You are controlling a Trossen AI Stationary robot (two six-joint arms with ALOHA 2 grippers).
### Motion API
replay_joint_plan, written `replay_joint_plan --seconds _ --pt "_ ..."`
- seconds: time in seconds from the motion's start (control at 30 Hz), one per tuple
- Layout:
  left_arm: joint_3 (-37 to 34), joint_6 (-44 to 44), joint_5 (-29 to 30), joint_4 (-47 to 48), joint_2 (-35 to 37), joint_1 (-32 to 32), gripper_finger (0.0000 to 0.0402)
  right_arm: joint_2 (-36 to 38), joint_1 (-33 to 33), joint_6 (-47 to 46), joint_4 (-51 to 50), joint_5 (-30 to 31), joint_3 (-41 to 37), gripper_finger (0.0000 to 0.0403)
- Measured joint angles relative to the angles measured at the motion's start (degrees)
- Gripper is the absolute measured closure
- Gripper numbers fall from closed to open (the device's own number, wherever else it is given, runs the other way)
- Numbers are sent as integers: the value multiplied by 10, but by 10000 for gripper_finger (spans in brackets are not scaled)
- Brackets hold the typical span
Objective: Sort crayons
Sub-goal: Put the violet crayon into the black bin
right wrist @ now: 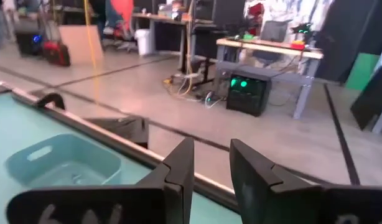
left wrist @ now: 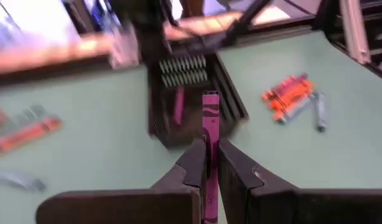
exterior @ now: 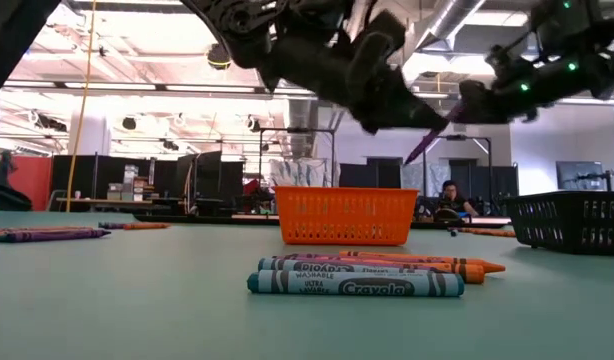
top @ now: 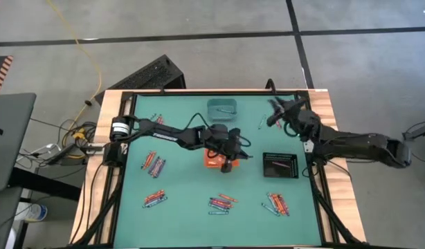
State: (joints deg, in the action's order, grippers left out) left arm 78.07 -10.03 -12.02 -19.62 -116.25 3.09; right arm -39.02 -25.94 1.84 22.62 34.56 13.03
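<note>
Green surface (top: 185, 214) with a wooden border, carrying three small trays and several loose groups of crayons. Left end effector (top: 234, 158): positioned over the middle of the surface, just beside the orange tray (top: 212, 160), fingers (left wrist: 194, 163) clamped together on a purple crayon (left wrist: 210, 134) that sticks out forward between them; in the low view the same crayon (exterior: 427, 142) hangs tilted in the air above the surface. Right end effector (top: 273, 114): raised near the far right corner of the surface, fingers (right wrist: 181, 163) standing apart with nothing between them, facing out over the edge toward the room. Teal tray (top: 223, 108): at the far edge, centre, holding at least one thin stick; it also shows in the right wrist view (right wrist: 63, 163). Black tray (top: 282, 165): right of centre, with one crayon inside, pink-purple, seen in the left wrist view. Loose crayons, all lying flat on the surface: one cluster left of centre (top: 154, 164); one cluster near the front left (top: 154, 199); one cluster at front centre (top: 221, 203), seen close in the low view as a blue-grey crayon (exterior: 355, 284) in front of an orange one (exterior: 457, 266); one cluster at the front right (top: 277, 203). Orange tray in the low view (exterior: 345, 216): behind the front-centre cluster. A seated person (exterior: 449, 198) shows far back in the room.
</note>
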Motion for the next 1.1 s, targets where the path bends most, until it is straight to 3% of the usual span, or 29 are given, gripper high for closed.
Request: replay_joint_plan --seconds 0.23,0.73,1.1 --pt "52 -1 15 -27 -37 -5 390 66 -68 -52 -5 -60 -40 295" --pt "358 28 -46 102 -235 -10 390 72 -79 -48 -44 -63 -39 295" --pt "381 25 -38 80 -257 -10 363 72 -80 -42 -42 -63 -39 295"
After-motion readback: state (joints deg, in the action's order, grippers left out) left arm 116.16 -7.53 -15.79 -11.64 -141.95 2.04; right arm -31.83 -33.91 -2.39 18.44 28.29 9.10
